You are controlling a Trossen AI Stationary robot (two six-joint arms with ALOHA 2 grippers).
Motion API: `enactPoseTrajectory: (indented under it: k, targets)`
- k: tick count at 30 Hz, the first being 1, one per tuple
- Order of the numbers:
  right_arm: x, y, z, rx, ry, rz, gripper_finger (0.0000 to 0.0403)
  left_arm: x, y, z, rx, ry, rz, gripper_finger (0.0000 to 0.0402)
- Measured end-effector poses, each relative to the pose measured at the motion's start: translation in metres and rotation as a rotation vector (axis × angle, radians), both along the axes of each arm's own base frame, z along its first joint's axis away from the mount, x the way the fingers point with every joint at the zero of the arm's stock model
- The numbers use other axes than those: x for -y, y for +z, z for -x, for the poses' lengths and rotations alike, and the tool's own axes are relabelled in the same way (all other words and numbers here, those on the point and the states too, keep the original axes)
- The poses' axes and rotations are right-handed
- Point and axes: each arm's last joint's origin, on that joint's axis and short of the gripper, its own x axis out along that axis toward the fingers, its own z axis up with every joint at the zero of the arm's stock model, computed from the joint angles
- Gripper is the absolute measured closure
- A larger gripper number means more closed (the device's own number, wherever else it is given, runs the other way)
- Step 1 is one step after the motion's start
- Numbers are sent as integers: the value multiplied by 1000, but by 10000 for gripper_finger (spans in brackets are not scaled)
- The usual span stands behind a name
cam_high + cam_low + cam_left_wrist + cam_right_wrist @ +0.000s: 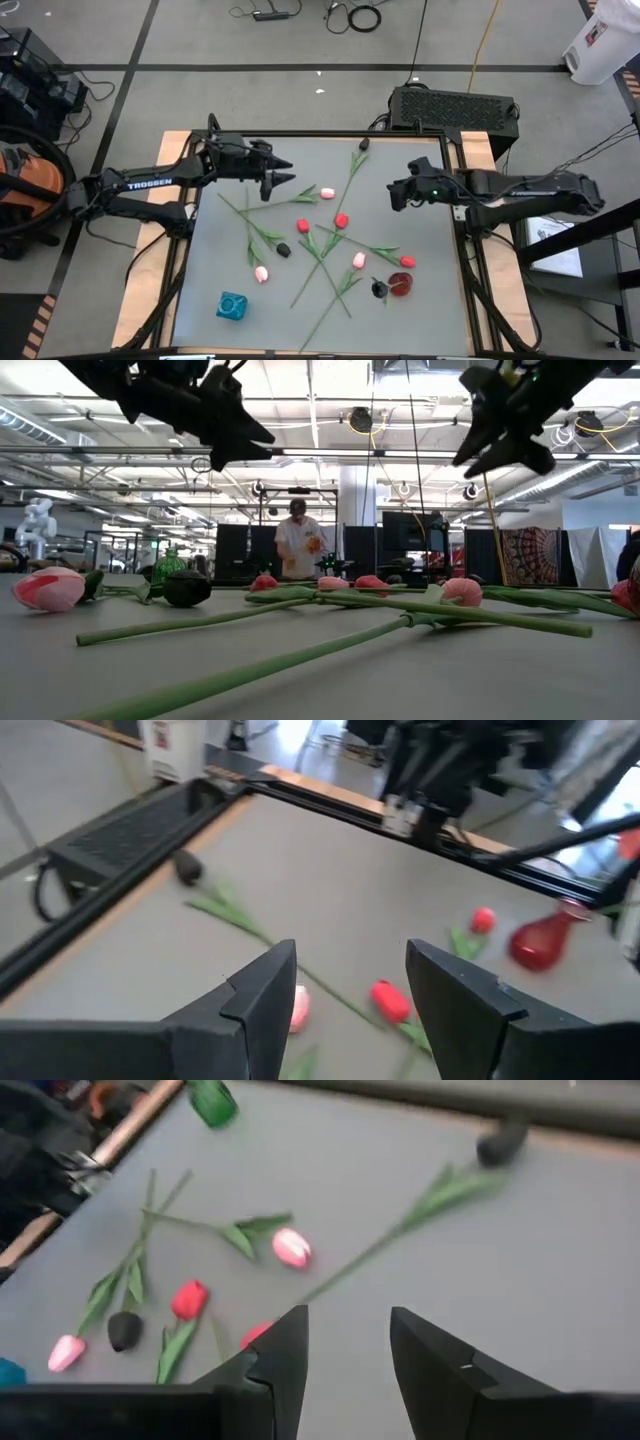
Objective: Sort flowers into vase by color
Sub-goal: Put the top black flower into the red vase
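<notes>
Left hand [287, 171] open; right hand [394, 194] tips indistinct overhead.

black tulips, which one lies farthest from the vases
The black tulip at the table's far edge, alone near the rim; the other black head lies lower, left of centre.

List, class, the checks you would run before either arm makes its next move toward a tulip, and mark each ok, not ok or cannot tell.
1. Left gripper open and empty: ok.
2. Right gripper open and empty: ok.
3. Both grippers raised above the tulips: ok, by the low view.
4. Red vase upright: cannot tell.
5. Teal vase free of flowers: ok.
6. Tulips lying apart for a clean pick: not ok; stems near the red tulip cross.
</notes>
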Motion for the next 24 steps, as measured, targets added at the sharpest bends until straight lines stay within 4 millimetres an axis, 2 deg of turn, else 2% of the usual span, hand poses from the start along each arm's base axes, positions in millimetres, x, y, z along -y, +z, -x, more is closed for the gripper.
enactPoseTrajectory:
  k: [6,9,16,24]
  targets:
    - [13,-13,-8,-66,-46,-78,268,17,2,-1,-9,-79,0,204]
    - [22,-19,-14,-92,-88,-85,268,28,5,5,-33,-106,-22,204]
    - [45,-37,-32,-89,-179,-165,268,50,18,30,-54,-144,-85,204]
    - [68,-54,-53,-31,-227,-213,268,65,29,56,-45,-197,-91,204]
